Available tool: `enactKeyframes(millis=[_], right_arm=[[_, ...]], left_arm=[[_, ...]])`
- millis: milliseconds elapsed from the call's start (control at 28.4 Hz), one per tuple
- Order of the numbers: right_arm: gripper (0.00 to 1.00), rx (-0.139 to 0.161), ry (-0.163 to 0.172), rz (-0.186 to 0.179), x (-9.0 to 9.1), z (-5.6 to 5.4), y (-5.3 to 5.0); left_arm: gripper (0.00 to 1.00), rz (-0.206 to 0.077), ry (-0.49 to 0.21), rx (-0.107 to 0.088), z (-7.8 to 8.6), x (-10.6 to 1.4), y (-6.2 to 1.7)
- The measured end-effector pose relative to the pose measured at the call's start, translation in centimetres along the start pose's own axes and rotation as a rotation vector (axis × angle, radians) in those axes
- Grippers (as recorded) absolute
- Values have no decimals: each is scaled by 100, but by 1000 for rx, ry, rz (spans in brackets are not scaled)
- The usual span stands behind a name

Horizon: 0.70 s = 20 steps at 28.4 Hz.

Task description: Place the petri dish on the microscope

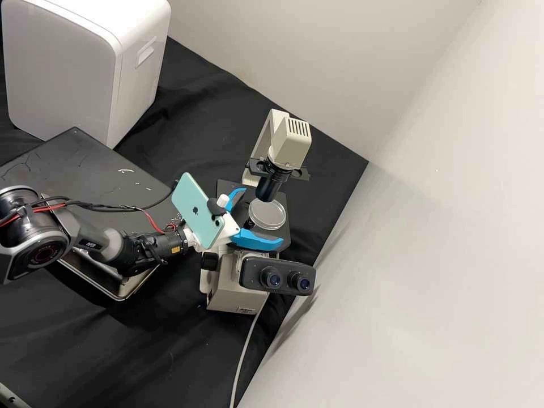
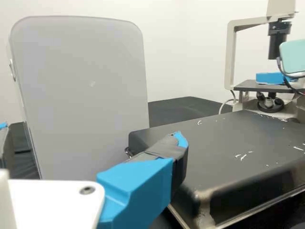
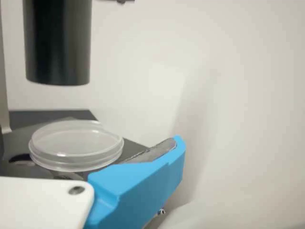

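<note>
The white box (image 1: 85, 62) is set far left of the microscope (image 1: 243, 286), and the dark tray (image 1: 85, 170) is laid between the two. The left gripper (image 2: 90, 131) is held low, left of the microscope, with the tray in between. Its fingers (image 2: 143, 186) are spread wide, and the box is seen through the gap. The right arm (image 1: 113, 246) is stretched level over the tray's near corner toward the microscope. The right gripper (image 1: 263, 215) is held at the stage (image 1: 285, 232), fingers apart, not clamped. The petri dish (image 1: 267, 214) is laid flat on the stage under the black condenser tube (image 1: 271, 184), between those fingers. One finger (image 3: 138, 186) is seen just beside the dish rim; contact cannot be told. Little room is left right of the microscope: the bench (image 1: 170, 340) edge and the wall (image 1: 453, 226) are close. Open bench is left nearer than the microscope, crossed by a pale cable (image 1: 243, 351). The gap between dish and tube is shown by the right wrist view, the finger spread by the high view.
</note>
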State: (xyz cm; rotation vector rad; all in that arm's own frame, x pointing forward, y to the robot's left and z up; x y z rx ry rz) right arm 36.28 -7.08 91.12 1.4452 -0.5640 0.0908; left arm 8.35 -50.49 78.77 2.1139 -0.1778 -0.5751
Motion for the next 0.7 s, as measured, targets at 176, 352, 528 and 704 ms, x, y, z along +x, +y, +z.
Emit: enactKeyframes(millis=[176,352,528,704], right_arm=[[100,63,88,64,-90,-21,31],[100,70,91,70,-124,-13,34],[100,84,92,69,-124,-13,34],[100,84,92,69,-124,-13,34]], left_arm=[[100,86,-12,-31,-51,-29,100],[100,153,-18,-28,-72,-46,168],[100,183,67,4,-98,-6,178],[100,201,87,-24,-129,-12,196]])
